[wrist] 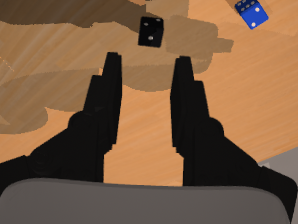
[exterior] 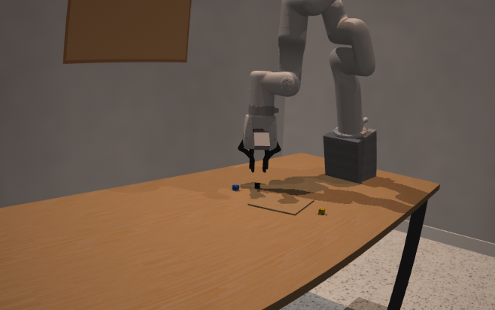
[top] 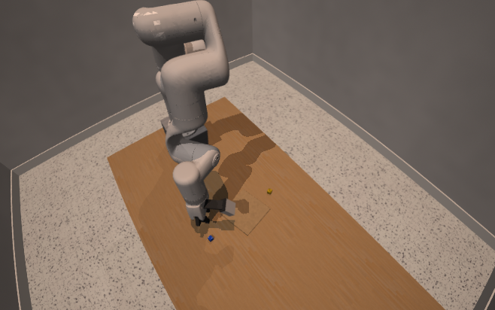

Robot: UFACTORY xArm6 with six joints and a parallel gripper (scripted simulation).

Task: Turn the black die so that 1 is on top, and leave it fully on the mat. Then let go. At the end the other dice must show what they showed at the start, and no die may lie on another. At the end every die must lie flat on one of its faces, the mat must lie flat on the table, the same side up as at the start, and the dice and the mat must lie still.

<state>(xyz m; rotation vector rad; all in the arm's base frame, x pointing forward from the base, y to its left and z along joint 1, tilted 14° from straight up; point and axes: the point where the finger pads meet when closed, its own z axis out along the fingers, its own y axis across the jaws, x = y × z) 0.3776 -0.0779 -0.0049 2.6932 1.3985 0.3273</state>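
Partly closed jaws, gripping nothing, hang above the small black die [wrist: 150, 31] on the wooden tabletop [exterior: 150, 233], beside the thin square mat [exterior: 280, 205].

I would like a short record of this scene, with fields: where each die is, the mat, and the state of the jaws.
black die: flat on the table, below and just ahead of the gripper, apparently off the mat; top number too small to read
blue die: on the table, apart from the black die, off the mat
yellow die: on the table, just beyond the mat's other side
mat: flat on the table, no die on it
gripper: above the table, pointing down; jaws partly narrowed, holding nothing
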